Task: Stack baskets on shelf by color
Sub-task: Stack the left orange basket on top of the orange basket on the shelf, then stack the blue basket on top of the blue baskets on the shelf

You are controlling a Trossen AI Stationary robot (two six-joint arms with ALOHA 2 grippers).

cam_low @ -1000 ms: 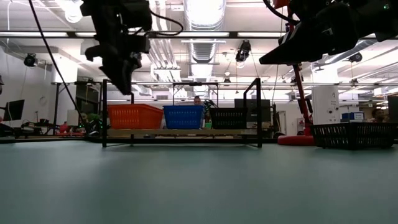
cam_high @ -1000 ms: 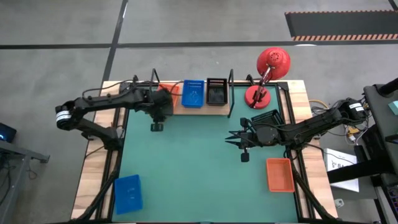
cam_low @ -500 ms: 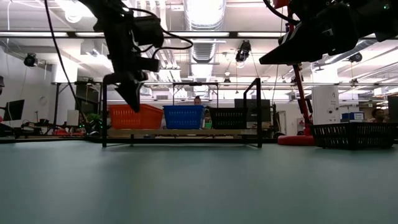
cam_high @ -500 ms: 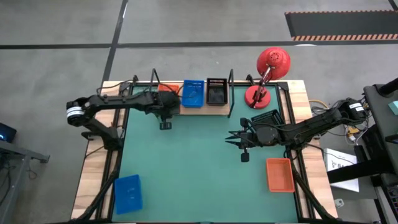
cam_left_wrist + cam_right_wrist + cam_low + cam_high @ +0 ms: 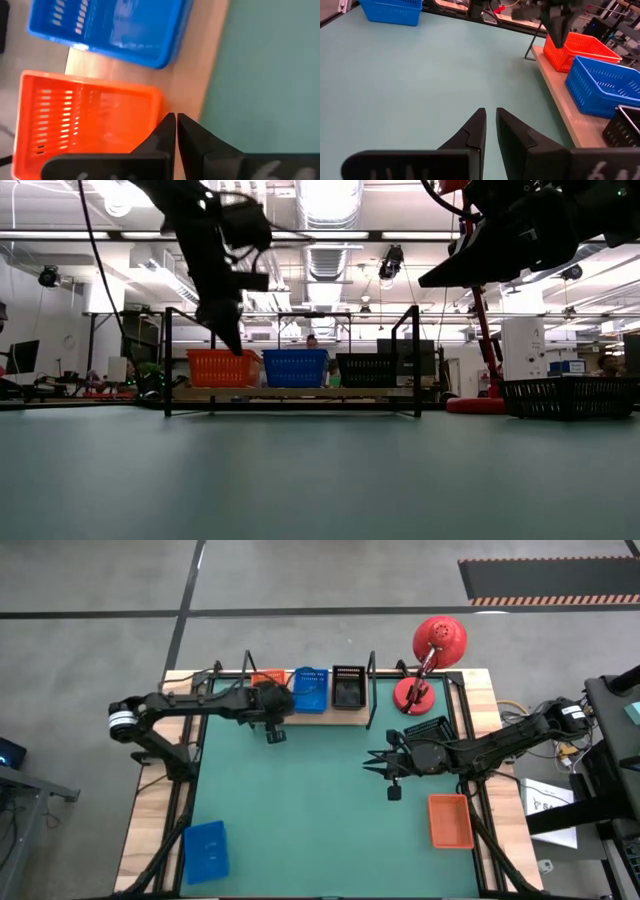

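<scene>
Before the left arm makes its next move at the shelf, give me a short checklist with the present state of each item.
1. Left gripper shut and empty: ok.
2. Orange basket sits on the shelf beside the blue basket: ok.
3. Left gripper touching the orange basket: cannot tell.
4. Right gripper holds nothing, over the mat: ok.
5. All baskets shelved: not ok; a blue one and an orange one lie on the mat.
</scene>
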